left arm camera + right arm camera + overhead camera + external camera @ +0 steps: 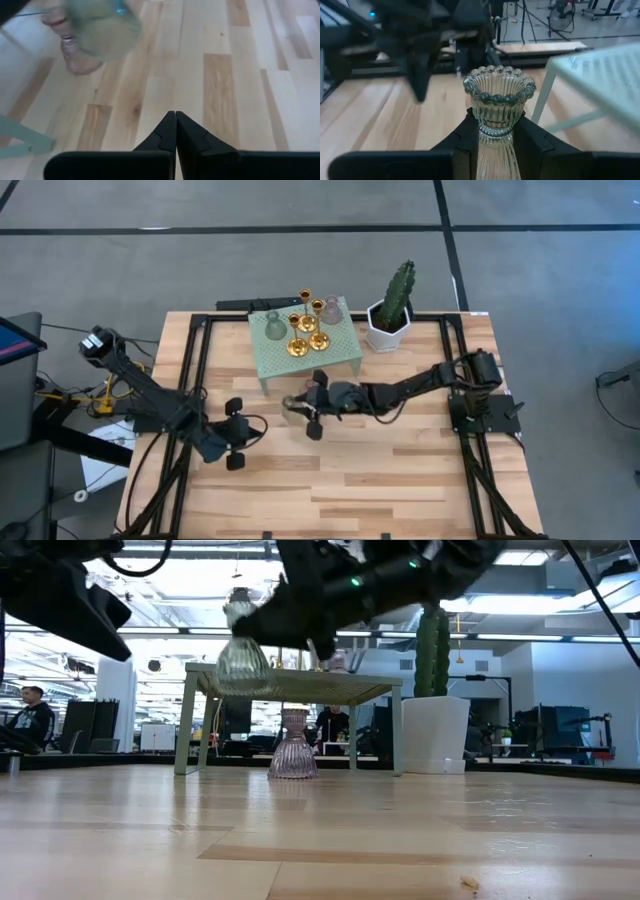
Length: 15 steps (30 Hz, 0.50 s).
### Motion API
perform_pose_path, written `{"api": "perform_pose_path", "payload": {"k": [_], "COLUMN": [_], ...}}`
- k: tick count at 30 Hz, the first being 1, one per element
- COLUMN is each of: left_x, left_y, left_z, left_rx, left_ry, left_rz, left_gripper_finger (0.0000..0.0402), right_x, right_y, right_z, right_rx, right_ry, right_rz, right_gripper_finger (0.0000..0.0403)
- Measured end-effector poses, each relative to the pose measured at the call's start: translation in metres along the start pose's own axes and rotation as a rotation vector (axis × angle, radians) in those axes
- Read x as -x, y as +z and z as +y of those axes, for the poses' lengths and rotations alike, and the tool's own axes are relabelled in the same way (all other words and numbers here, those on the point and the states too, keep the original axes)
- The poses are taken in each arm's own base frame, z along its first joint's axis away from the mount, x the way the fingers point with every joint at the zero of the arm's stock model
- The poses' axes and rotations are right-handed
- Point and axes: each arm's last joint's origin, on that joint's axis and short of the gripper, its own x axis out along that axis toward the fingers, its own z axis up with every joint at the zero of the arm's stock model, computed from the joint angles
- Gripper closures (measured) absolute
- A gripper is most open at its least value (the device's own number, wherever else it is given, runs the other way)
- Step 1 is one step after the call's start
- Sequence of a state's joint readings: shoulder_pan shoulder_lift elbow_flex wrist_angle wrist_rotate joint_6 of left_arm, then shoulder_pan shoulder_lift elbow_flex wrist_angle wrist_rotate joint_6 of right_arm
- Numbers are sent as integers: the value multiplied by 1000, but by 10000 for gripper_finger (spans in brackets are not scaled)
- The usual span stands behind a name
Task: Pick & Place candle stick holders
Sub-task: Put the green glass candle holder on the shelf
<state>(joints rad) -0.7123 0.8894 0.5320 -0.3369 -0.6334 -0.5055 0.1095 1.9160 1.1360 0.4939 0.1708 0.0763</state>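
Observation:
My right gripper (305, 412) is shut on a translucent grey-green candle stick holder (240, 655) and holds it in the air in front of the small green stand (345, 350). A pink holder (293, 745) stands on its round base on the wooden table, just below the held one. Gold holders (297, 346), another grey-green holder (275, 326) and another pink holder (331, 310) stand on the stand's top. My left gripper (235, 437) is shut and empty, to the left of the held holder, over the wood. My right gripper pinches the holder's narrow neck (495, 134), just under the beaded cup rim (499, 85), between its two fingers (465, 137). The fingers come level from the table's right. The holder stands about upright in the hold, lifted clear of the table, with its ribbed base (242, 665) below the fingers.
A white hexagonal pot with a cactus (392, 315) stands right of the green stand. A dark bar (255, 304) lies behind the stand. Bare wood (380, 470) lies in front of both grippers. People and desks show in the room beyond.

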Motion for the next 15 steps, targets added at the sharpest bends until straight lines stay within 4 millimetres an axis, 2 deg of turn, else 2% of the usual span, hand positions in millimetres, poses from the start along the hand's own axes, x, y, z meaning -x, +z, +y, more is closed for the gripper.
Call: {"api": "perform_pose_path", "payload": {"k": [10,15], "left_x": [9,11], "left_y": [-5,-6], "left_z": [-10,-11], "left_rx": [-47,-57], "left_ry": [-8,0], "left_rz": [-33,-44], "left_gripper_finger": [400,400], "right_x": [-11,-13], "right_y": [67,80], "right_z": [-24,-43], "right_rx": [36,18], "right_ry": [-14,-49], "right_rz": [-75,-110], "right_gripper_finger": [326,326]}}
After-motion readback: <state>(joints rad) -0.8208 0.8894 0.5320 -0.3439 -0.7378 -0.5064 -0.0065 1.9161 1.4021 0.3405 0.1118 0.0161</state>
